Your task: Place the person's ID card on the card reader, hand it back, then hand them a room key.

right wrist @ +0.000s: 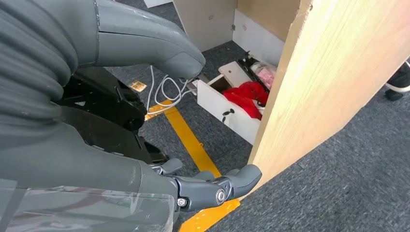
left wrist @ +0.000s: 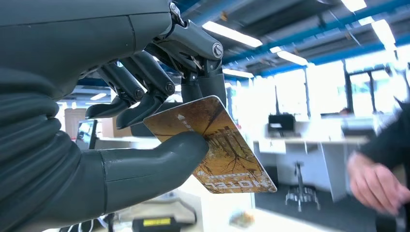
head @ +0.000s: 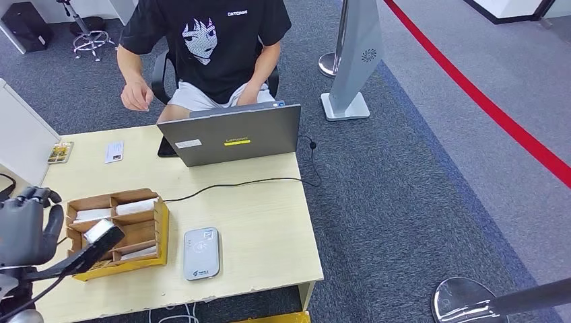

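Observation:
My left hand (head: 27,225) is raised at the near left corner of the desk. In the left wrist view this hand (left wrist: 145,96) pinches a room key card (left wrist: 227,150) between thumb and fingers; the card shows autumn trees and the word HOTEL. The person's hand (left wrist: 377,181) is blurred beyond the card, apart from it. That person sits behind the desk with a hand (head: 137,95) lifted. A white card (head: 114,151) lies at the far left of the desk. The grey card reader (head: 201,253) lies near the front edge. My right hand (right wrist: 121,174) hangs beside the desk's side panel (right wrist: 329,72), holding nothing.
A cardboard box of cards (head: 138,232) stands beside my left hand. An open laptop (head: 232,134) sits at the desk's far edge, its cable (head: 229,183) running across the top. A small yellowish item (head: 60,151) lies far left. Stanchion bases stand on the carpet to the right.

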`<action>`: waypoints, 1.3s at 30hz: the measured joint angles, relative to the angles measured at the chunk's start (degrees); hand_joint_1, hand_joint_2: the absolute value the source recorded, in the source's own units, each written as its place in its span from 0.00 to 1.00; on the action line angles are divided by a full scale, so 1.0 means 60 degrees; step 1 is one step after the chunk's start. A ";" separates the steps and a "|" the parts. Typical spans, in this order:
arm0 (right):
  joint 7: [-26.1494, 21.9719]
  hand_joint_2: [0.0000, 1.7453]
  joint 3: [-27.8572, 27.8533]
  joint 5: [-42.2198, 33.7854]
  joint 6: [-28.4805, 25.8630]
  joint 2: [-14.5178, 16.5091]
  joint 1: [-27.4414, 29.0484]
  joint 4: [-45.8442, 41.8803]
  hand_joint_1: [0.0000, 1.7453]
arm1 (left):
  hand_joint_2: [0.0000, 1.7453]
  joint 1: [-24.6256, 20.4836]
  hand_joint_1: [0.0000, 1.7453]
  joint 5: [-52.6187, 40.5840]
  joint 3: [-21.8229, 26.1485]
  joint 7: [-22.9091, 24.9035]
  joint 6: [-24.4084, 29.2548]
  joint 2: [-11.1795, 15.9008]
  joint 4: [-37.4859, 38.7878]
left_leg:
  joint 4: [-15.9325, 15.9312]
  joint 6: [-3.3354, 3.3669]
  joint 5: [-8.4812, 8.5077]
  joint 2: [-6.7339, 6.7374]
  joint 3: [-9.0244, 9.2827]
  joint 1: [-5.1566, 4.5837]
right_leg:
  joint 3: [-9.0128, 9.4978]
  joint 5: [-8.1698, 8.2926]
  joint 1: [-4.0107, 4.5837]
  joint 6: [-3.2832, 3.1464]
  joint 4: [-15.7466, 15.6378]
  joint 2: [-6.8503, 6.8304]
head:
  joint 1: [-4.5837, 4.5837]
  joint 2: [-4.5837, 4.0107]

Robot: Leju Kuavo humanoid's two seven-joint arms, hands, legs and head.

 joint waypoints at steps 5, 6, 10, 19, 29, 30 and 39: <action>0.0311 1.00 -0.0012 -0.0017 -0.0329 0.0000 0.0036 -0.0025 0.00 | 1.00 -0.0038 1.00 0.0128 0.0476 -0.0055 0.0408 0.0021 -0.0234 | 0.0000 0.0001 -0.0002 0.0003 -0.0001 -0.0004 | -0.0006 0.0000 -0.0003 0.0001 0.0000 0.0005 | -0.0001 0.0000; 0.0408 1.00 -0.0008 -0.0024 -0.0441 0.0001 0.0065 -0.0065 0.00 | 1.00 0.0000 1.00 0.0130 0.0535 -0.0090 0.0512 0.0017 -0.0229 | 0.0000 0.0002 -0.0002 0.0003 -0.0003 -0.0005 | -0.0008 -0.0001 -0.0003 0.0001 -0.0001 0.0003 | 0.0000 0.0000; 0.0876 1.00 0.0097 -0.0010 -0.1036 0.0004 0.0318 -0.0465 0.00 | 1.00 0.0085 1.00 0.0090 0.0678 -0.0183 0.0675 -0.0034 -0.0009 | 0.0000 0.0003 -0.0006 0.0002 -0.0007 -0.0006 | -0.0012 -0.0002 -0.0004 0.0001 -0.0001 0.0001 | 0.0000 0.0000; 0.1304 1.00 0.0294 0.0048 -0.1538 0.0004 0.0779 -0.1264 0.00 | 1.00 0.0240 1.00 -0.0226 0.0705 -0.0183 0.0753 -0.0163 0.1126 | 0.0000 0.0001 -0.0006 0.0005 -0.0006 -0.0005 | -0.0014 -0.0001 -0.0004 0.0001 -0.0001 0.0005 | -0.0001 0.0000; 0.1316 1.00 0.0323 0.0041 -0.1537 0.0007 0.0870 -0.1460 0.00 | 1.00 0.0242 1.00 -0.0172 0.0705 -0.0173 0.0751 -0.0356 0.1725 | 0.0000 0.0002 -0.0006 0.0004 -0.0007 -0.0006 | -0.0015 0.0000 -0.0004 0.0001 -0.0001 0.0004 | -0.0001 0.0000; 0.1316 1.00 0.0325 0.0041 -0.1538 0.0007 0.0875 -0.1473 0.00 | 1.00 0.0239 1.00 -0.0172 0.0705 -0.0173 0.0750 -0.0367 0.1746 | 0.0000 0.0002 -0.0006 0.0004 -0.0007 -0.0005 | -0.0015 0.0000 -0.0004 0.0001 -0.0001 0.0004 | -0.0001 0.0000; 0.1316 1.00 0.0344 0.0039 -0.1588 0.0007 0.0896 -0.1524 0.00 | 1.00 0.0206 0.22 -0.0139 0.0705 -0.0181 0.0772 -0.0438 0.1801 | 0.0000 0.0001 -0.0007 0.0017 -0.0005 -0.0006 | -0.0018 0.0000 -0.0004 0.0001 -0.0001 0.0018 | 0.0000 0.0000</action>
